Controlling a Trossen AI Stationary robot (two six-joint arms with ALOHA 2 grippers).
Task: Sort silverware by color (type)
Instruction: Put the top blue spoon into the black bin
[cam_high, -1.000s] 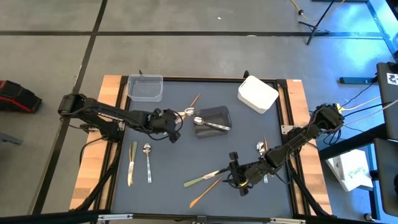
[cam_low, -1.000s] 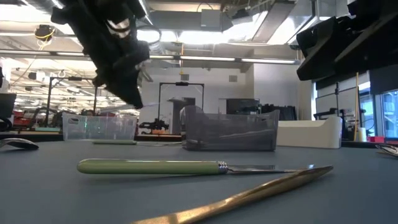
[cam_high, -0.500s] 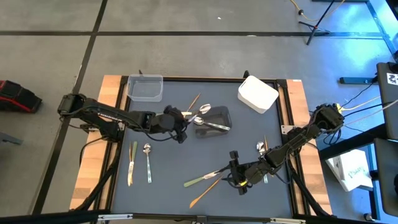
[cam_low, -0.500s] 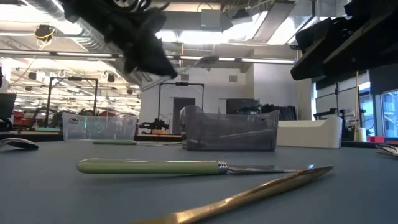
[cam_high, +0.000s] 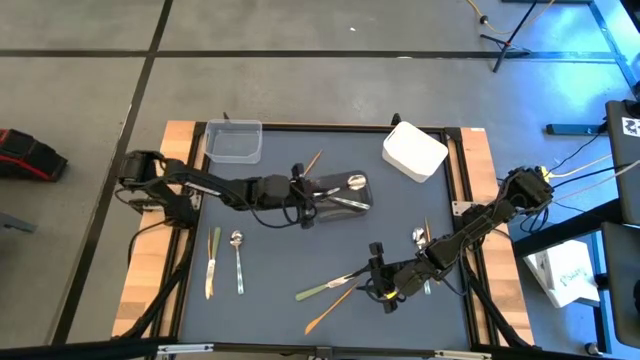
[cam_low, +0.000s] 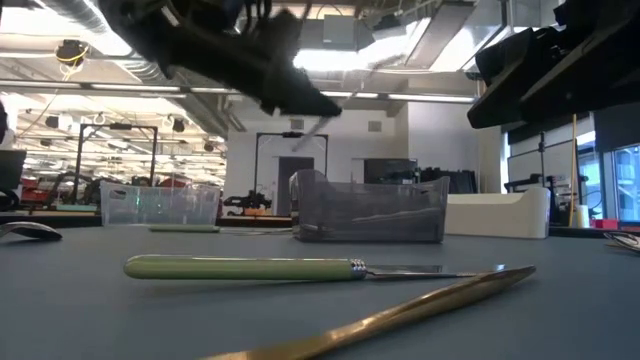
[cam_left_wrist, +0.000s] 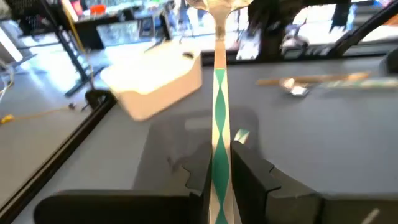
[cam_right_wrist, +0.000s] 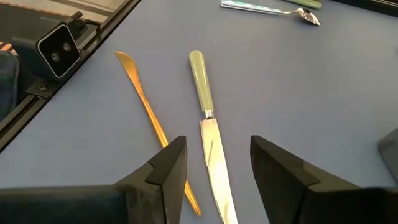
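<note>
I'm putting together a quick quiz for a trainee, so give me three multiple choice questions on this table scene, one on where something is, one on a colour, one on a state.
1. Where is the left gripper?
A. beside the dark grey tub
B. over the white tub
C. off the table

2. What colour is the handle of the knife in front of the right gripper?
A. red
B. pale green
C. black

3. What is the state of the left gripper?
A. open and empty
B. shut on a spoon
C. shut on a white tub

Answers: 1 A, the high view shows it at the dark grey tub. 2 B, the right wrist view shows it. 3 B, the spoon stands between its fingers.
</note>
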